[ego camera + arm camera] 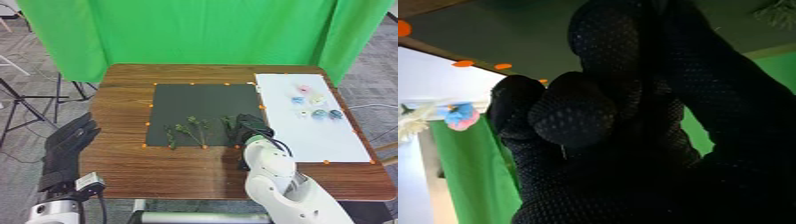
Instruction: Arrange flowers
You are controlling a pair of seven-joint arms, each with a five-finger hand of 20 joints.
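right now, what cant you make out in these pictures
Whether the right hand holds a stem: both views, the hand itself hides it.
How far the green sprig beside it runs: head view, hidden by the hand.
Petal details of the small flowers: head view, too small.
All of the pale flower: right wrist view, cut by the edge.

Green sprigs (193,121) | leafy, lying on dark mat (182,100) | flower heads (305,89) | pink, cream, blue, on white sheet (330,145)
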